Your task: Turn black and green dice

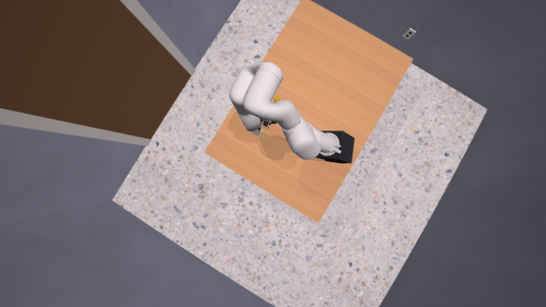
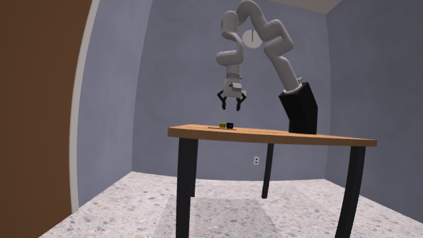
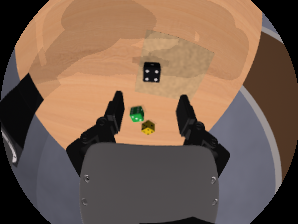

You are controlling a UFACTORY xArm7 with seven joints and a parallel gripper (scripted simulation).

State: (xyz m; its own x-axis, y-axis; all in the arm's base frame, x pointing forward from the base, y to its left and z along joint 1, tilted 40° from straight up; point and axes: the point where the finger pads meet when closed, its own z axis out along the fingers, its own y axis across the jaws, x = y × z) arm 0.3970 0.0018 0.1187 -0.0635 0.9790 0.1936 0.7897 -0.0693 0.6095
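Note:
The black die stands flat on the thin tan mat, near the mat's left edge in the wrist view; its large upward face shows four white pips. The green die lies on the table off the mat. The yellow die lies close beside it, also off the mat. The pips on these two are too small to read surely. My gripper is open and empty, well above the dice. The arm hides the mat and the green die in the top view.
The wooden table carries the arm's black base on its right side. The arm's shadows fall across the table and part of the mat. The green and yellow dice are a small gap apart at most.

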